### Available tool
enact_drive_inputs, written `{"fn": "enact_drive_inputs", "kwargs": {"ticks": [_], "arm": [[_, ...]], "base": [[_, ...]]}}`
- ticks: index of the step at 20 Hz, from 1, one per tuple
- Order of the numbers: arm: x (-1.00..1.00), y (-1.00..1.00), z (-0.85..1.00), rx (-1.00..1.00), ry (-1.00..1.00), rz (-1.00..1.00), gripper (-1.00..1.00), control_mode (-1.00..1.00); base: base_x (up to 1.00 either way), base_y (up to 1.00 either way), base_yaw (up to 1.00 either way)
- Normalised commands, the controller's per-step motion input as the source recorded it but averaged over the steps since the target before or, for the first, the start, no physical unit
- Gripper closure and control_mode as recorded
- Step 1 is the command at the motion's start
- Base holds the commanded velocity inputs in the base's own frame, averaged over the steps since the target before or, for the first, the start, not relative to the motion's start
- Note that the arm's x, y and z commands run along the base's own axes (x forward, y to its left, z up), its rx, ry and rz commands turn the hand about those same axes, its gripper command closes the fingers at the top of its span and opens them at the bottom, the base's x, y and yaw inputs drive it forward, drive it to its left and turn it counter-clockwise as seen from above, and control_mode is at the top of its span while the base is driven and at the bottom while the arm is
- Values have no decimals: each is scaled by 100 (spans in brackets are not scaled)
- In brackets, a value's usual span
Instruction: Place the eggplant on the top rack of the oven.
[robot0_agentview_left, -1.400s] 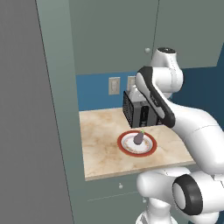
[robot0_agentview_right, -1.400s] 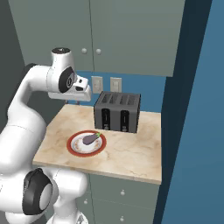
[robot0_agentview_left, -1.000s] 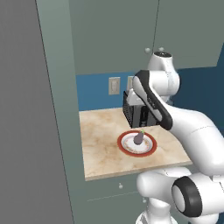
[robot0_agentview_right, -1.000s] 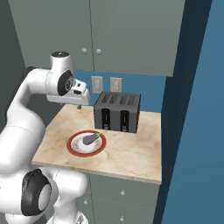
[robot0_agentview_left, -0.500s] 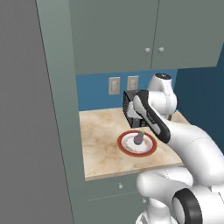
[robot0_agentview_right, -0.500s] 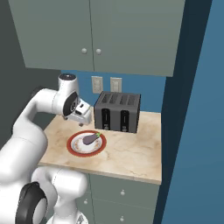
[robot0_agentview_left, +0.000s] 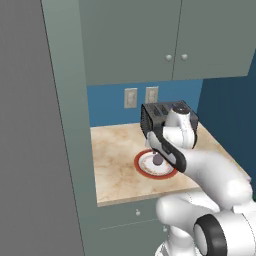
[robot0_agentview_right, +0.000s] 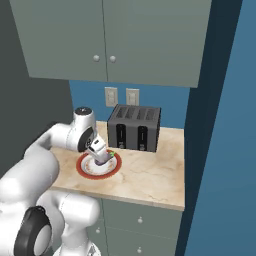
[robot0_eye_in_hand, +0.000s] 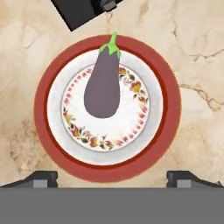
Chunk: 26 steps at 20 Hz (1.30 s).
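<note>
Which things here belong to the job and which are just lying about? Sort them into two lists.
Job:
eggplant
gripper, open above it

Lying about:
plate, red-rimmed, under the eggplant
toaster
wall outlets
cabinets
counter

The eggplant (robot0_eye_in_hand: 103, 89) is a small vegetable with the shape of a teardrop, dull purple-grey in colour, with a bright green stem tip. It lies flat on a round plate (robot0_eye_in_hand: 157, 135) that has a wide red rim and a white middle with a ring of small flowers. The thick round end rests near the centre of the plate, and the green stem reaches to the red rim. The plate stands on the beige marble counter (robot0_eye_in_hand: 197, 52), just in front of a black toaster (robot0_agentview_right: 134, 128).
</note>
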Motion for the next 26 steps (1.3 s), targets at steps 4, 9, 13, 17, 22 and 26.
{"fn": "enact_drive_inputs", "kwargs": {"ticks": [4, 9, 13, 17, 22, 26], "arm": [[34, -3, -49, 0, 12, -16, -100, -100], [39, -2, -26, 0, 6, -14, -100, -100], [40, -6, -14, 0, 1, -8, -100, -100], [33, -2, -18, 0, 0, -1, -100, -100], [20, -2, -37, 0, 2, 0, -100, -100], [8, 0, -41, 0, 3, 0, -100, -100]], "base": [[0, 0, 0], [0, 0, 0], [0, 0, 0], [0, 0, 0], [0, 0, 0], [0, 0, 0]]}}
